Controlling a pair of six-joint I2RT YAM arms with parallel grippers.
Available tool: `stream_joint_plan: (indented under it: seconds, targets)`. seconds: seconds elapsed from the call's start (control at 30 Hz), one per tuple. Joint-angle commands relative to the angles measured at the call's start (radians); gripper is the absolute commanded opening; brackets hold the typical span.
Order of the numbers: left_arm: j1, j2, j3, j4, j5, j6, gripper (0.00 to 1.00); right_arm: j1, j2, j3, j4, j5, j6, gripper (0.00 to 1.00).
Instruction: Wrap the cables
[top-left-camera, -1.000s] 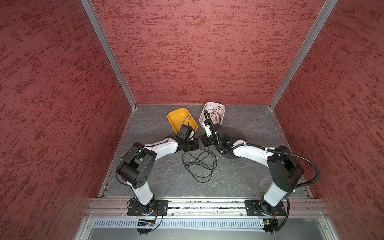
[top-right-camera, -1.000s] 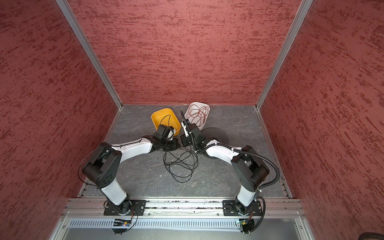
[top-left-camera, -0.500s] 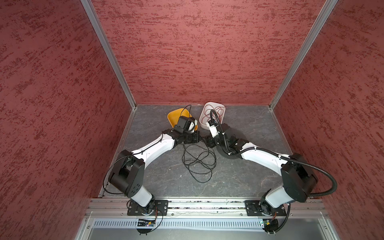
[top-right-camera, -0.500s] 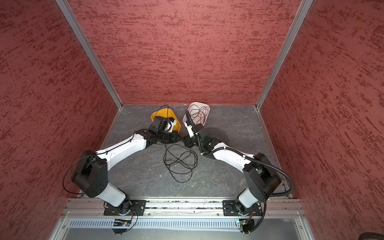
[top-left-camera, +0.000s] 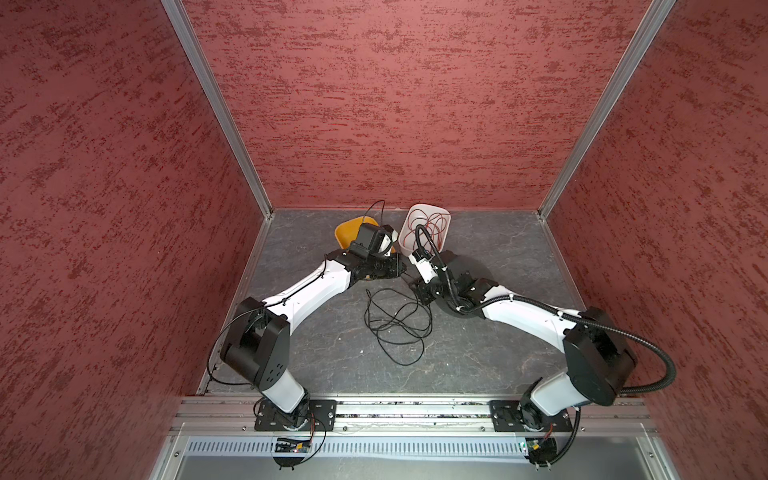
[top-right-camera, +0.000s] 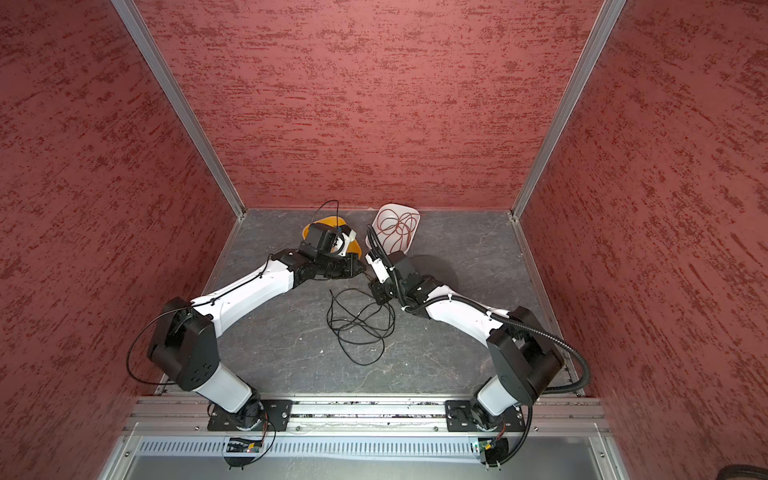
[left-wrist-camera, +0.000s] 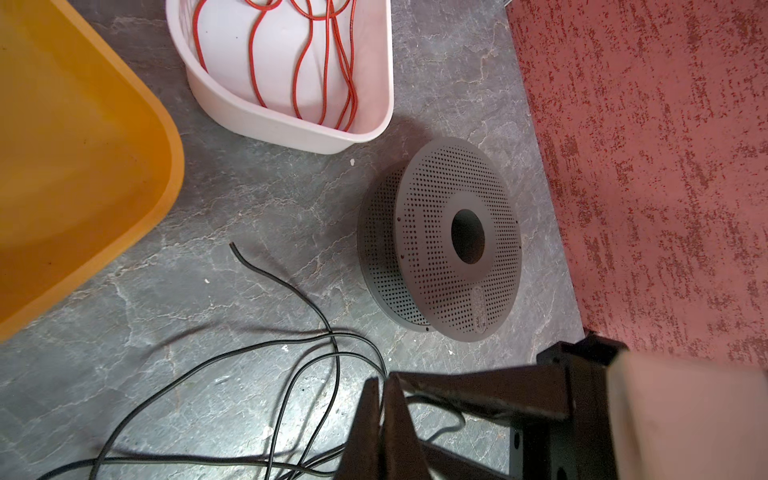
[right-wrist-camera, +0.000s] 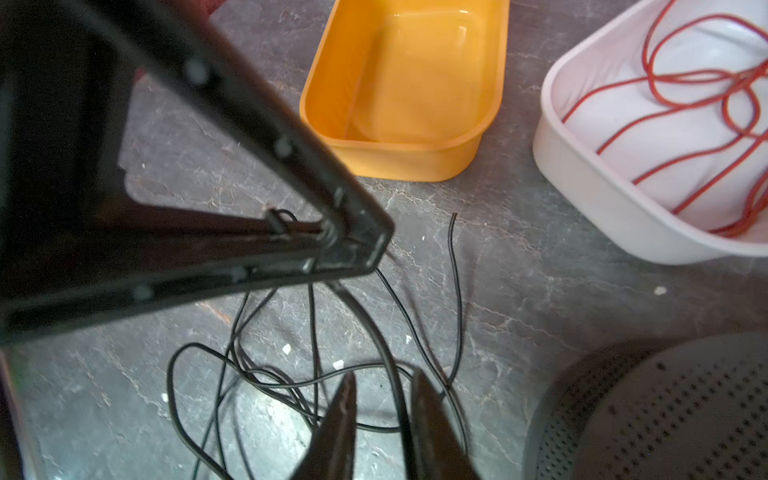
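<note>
One black cable (top-left-camera: 397, 328), one red cable (top-left-camera: 430, 220), one yellow tray (right-wrist-camera: 399, 166), one white tray (right-wrist-camera: 602, 208), one perforated reel (left-wrist-camera: 436, 199), two arms (top-left-camera: 307, 291) (top-left-camera: 528, 316)

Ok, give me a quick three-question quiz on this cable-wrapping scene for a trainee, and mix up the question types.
1. True or false: the yellow tray has a cable in it.
2. Which holds the red cable? A the yellow tray, B the white tray, C neither.
3. Fill in: the left gripper is shut on the ______.

Key: 1 false, it is empty. 2 B. 3 black cable.
</note>
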Motion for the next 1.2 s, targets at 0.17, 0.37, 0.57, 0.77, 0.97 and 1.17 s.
stream_joint_plan:
  seconds: [0.17,0.37,0.57,0.77,0.97,1.17]
  targets:
    - [0.052,0.074,0.004,-0.014,-0.028,0.005,0.38,0.002,-0.160,-0.073,-0.028,0.016,-0.006,0.00]
    - [0.058,0.159,0.034,-0.013,-0.103,-0.026,0.48,-0.004,-0.240,-0.170,-0.014,0.044,0.012,0.00]
    - [0.027,0.267,0.111,-0.031,-0.181,-0.047,0.50,-0.005,-0.306,-0.239,-0.003,0.069,0.029,0.00]
    - [0.000,0.367,0.188,-0.031,-0.259,-0.059,0.50,-0.005,-0.358,-0.273,0.001,0.109,0.050,0.00]
    - [-0.016,0.458,0.265,-0.070,-0.307,-0.062,0.43,-0.008,-0.414,-0.293,-0.012,0.157,0.088,0.00]
    - [-0.019,0.495,0.279,-0.063,-0.309,-0.063,0.30,-0.021,-0.499,-0.319,0.001,0.180,0.129,0.00]
